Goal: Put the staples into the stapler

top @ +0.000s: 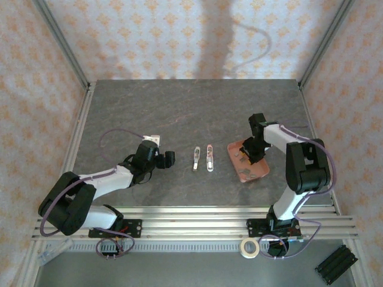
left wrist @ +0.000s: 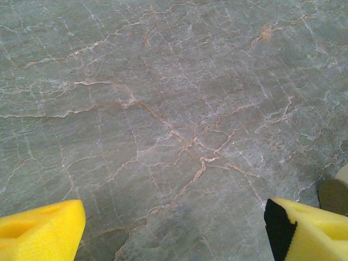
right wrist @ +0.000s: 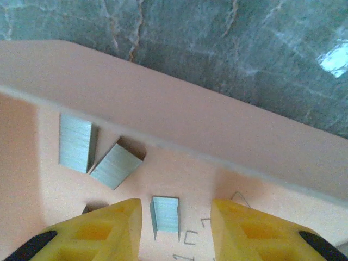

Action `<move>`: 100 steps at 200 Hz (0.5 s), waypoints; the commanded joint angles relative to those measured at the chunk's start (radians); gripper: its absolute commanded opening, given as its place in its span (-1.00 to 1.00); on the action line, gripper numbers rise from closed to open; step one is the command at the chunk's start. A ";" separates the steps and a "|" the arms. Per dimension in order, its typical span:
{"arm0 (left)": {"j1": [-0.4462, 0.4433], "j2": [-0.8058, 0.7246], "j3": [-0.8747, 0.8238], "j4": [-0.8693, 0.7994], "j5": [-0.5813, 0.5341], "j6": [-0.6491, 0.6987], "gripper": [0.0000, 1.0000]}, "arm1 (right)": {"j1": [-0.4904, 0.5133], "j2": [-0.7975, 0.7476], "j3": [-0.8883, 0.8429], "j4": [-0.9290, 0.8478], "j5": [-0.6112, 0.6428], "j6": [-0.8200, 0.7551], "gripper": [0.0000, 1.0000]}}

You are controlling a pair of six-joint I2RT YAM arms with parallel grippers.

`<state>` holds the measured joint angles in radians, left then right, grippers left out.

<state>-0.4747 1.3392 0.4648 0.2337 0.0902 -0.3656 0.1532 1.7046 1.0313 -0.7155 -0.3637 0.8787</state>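
The staples lie as small grey strips on the floor of the salmon-pink tray point(right wrist: 179, 114). One strip point(right wrist: 166, 217) stands between the yellow fingers point(right wrist: 109, 231) of my right gripper point(right wrist: 175, 231), with a gap on each side, so the gripper is open around it. Two more strips point(right wrist: 76, 142) point(right wrist: 115, 165) lie to the left by the tray wall. From above, my right gripper point(top: 247, 153) reaches down into the tray point(top: 258, 171). The stapler point(top: 209, 158) lies mid-table beside a second slim pale piece point(top: 195, 158). My left gripper point(top: 165, 159) hangs open over bare stone, left of them.
A few loose single staples point(right wrist: 190, 237) lie on the tray floor near my right fingers. A small white piece point(top: 154, 139) sits behind the left arm. A tape roll point(top: 249, 247) and a black block point(top: 335, 263) rest below the table's front rail.
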 commanded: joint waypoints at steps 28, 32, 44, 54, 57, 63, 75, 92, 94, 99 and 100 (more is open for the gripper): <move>0.010 0.005 0.037 0.021 -0.003 0.015 0.73 | -0.007 -0.026 0.020 -0.064 0.005 -0.027 -0.25; 0.010 0.003 0.037 0.020 -0.006 0.016 0.73 | -0.007 -0.024 0.021 -0.066 0.004 -0.031 -0.25; 0.010 0.003 0.035 0.018 -0.005 0.016 0.73 | -0.006 -0.020 0.020 -0.068 -0.006 -0.040 -0.25; 0.010 0.002 0.034 0.019 -0.007 0.015 0.73 | -0.006 -0.013 0.019 -0.071 -0.016 -0.048 -0.26; 0.010 0.002 0.034 0.019 -0.006 0.014 0.73 | -0.005 -0.011 0.019 -0.071 -0.018 -0.050 -0.26; 0.010 0.002 0.034 0.020 -0.006 0.014 0.73 | -0.003 -0.006 0.020 -0.073 -0.022 -0.056 -0.26; 0.011 0.002 0.034 0.019 -0.005 0.014 0.73 | 0.002 0.001 0.024 -0.077 -0.025 -0.065 -0.28; 0.010 0.002 0.037 0.019 -0.006 0.013 0.73 | 0.010 0.013 0.031 -0.079 -0.027 -0.072 -0.28; 0.011 0.002 0.037 0.019 -0.006 0.013 0.73 | 0.011 0.014 0.032 -0.079 -0.027 -0.074 -0.28; 0.011 0.004 0.038 0.020 -0.006 0.014 0.73 | 0.013 0.016 0.036 -0.081 -0.028 -0.076 -0.28; 0.011 0.004 0.038 0.020 -0.005 0.013 0.73 | 0.014 0.017 0.037 -0.081 -0.028 -0.076 -0.28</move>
<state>-0.4747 1.3422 0.4763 0.2363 0.0937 -0.3656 0.1558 1.6981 1.0332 -0.7525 -0.3923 0.8284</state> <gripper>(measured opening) 0.866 0.360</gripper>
